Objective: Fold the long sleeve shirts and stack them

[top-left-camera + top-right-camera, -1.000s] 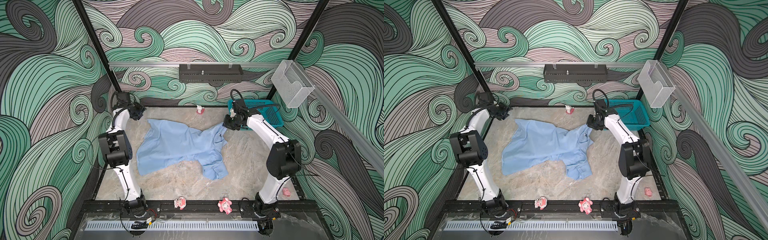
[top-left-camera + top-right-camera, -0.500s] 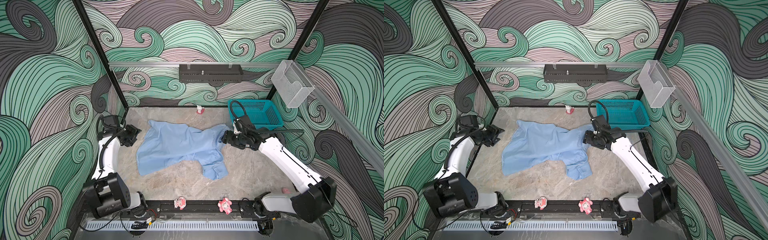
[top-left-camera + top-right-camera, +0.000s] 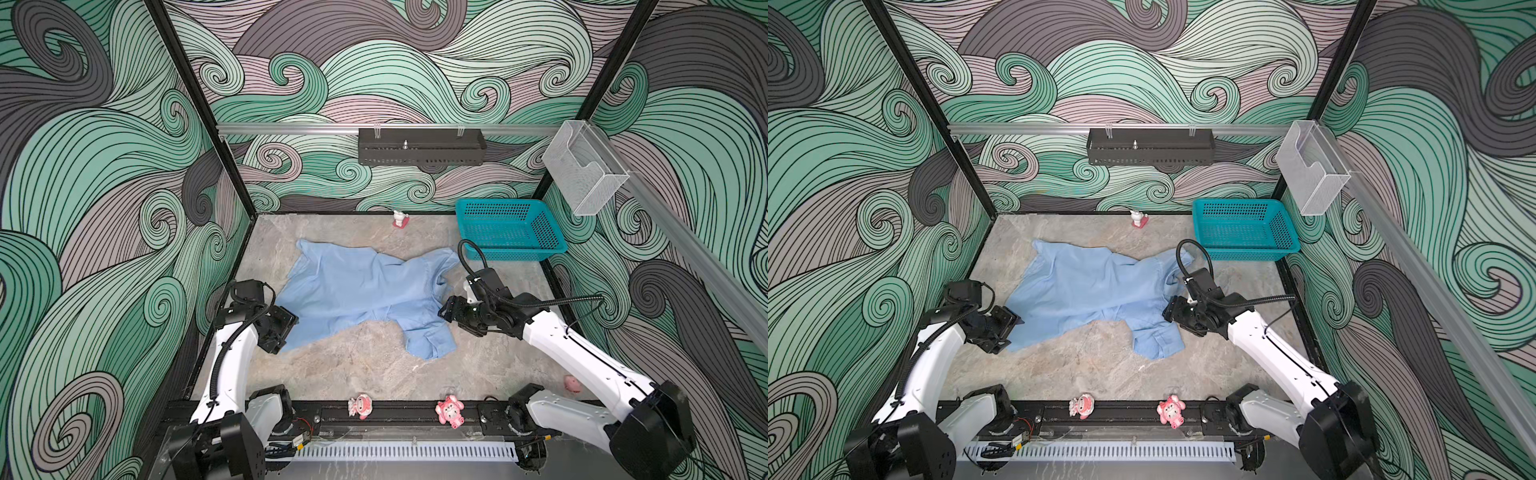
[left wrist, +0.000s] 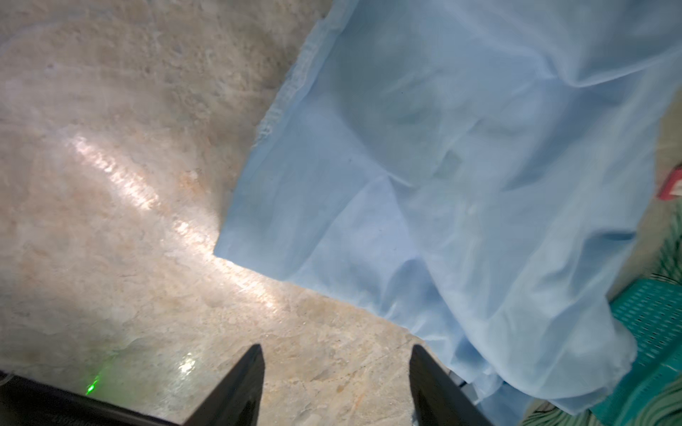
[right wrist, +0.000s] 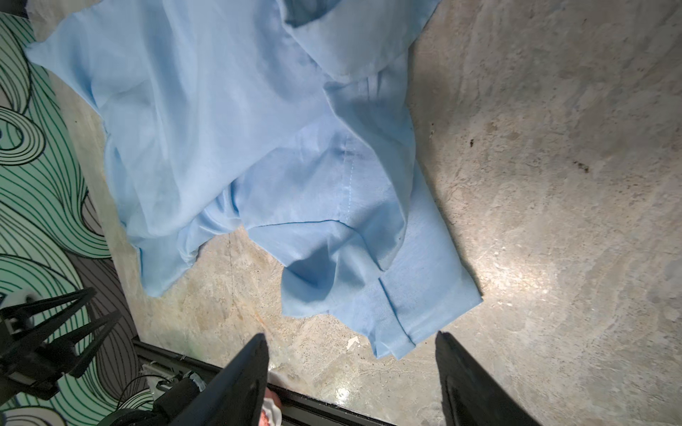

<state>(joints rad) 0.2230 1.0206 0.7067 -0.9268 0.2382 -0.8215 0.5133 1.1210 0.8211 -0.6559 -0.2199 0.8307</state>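
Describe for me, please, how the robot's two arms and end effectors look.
The left arm and the right arm have white links and black joints, with black ribbed cables running along them. The left end effector and right end effector each end in two tapered black fingers.

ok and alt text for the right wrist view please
A crumpled light blue shirt lies on a mottled grey stone table. The open right tool points toward one sleeve end, holding nothing; the left tool shows at the edge.
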